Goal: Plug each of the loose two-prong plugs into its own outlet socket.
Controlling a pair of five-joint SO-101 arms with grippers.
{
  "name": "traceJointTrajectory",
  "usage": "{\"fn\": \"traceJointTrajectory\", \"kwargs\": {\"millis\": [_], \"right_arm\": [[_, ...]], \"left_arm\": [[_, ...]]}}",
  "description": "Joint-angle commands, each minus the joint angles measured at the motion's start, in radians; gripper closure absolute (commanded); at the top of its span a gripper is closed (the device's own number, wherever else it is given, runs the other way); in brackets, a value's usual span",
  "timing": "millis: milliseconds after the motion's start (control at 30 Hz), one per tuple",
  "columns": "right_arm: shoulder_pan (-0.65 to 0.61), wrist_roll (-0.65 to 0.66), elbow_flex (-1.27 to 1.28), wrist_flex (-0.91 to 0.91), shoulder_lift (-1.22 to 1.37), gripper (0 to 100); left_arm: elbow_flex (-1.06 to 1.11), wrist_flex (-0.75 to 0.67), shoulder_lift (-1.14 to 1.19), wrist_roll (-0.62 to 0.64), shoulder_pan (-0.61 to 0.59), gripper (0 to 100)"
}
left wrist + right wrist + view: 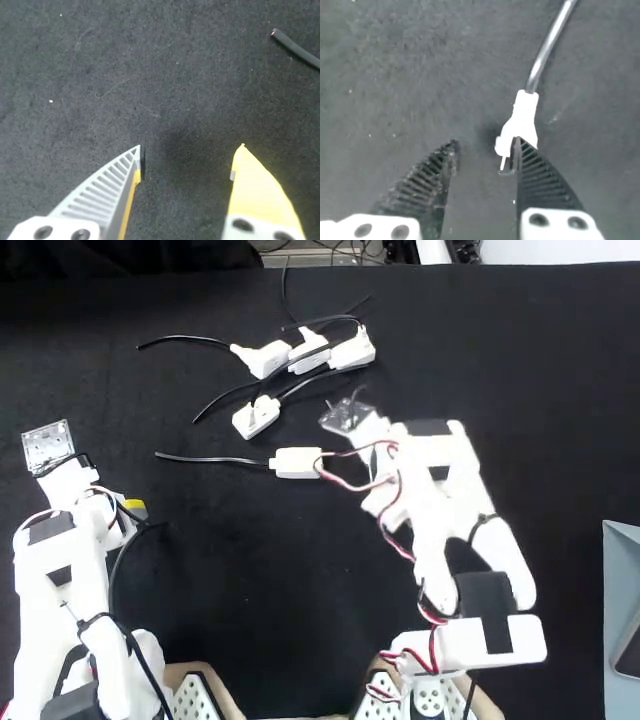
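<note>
Several white plugs and sockets with black cords lie on the black cloth: a cluster at the back [308,350], one plug [255,417] below it, and another [296,461] with its cord running left. My right gripper [345,418] hovers just right of these. It stands open [485,142], and a small white two-prong plug [520,125] with a dark cord [550,45] lies on the cloth under the tip of one finger [532,167], not clamped. My left gripper [48,448] is at the far left, open [190,147] over bare cloth, with a loose cord end [295,47] farther off.
A grey object [625,620] lies at the right edge of the table. Red and white wires [365,480] hang along the right arm. The arm bases [200,695] stand at the front edge. Bare black cloth stretches between the two arms.
</note>
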Motion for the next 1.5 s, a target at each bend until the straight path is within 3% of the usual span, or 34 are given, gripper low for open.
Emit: {"fn": "traceJointTrajectory", "kwargs": {"millis": [0,300,600,833,1133,1467], "right_arm": [[-0.011,-0.014,0.021,-0.075,-0.024,83.5],[0.109,0.034,-0.096,-0.133,0.202,84.5],[0.114,0.049,-0.166,-0.071,0.243,93.1],[0.106,0.006,-0.191,0.038,0.166,80.3],[0.095,0.0,-0.12,0.046,-0.059,83.8],[0.137,0.0,-0.125,-0.034,0.094,83.9]], "left_arm": [[-0.005,-0.014,-0.021,-0.012,0.013,71],[-0.005,-0.014,-0.021,-0.012,0.013,71],[-0.005,-0.014,-0.021,-0.012,0.013,71],[-0.005,-0.014,-0.021,-0.012,0.013,71],[-0.005,-0.014,-0.021,-0.012,0.013,71],[-0.005,-0.014,-0.021,-0.012,0.013,71]]}}
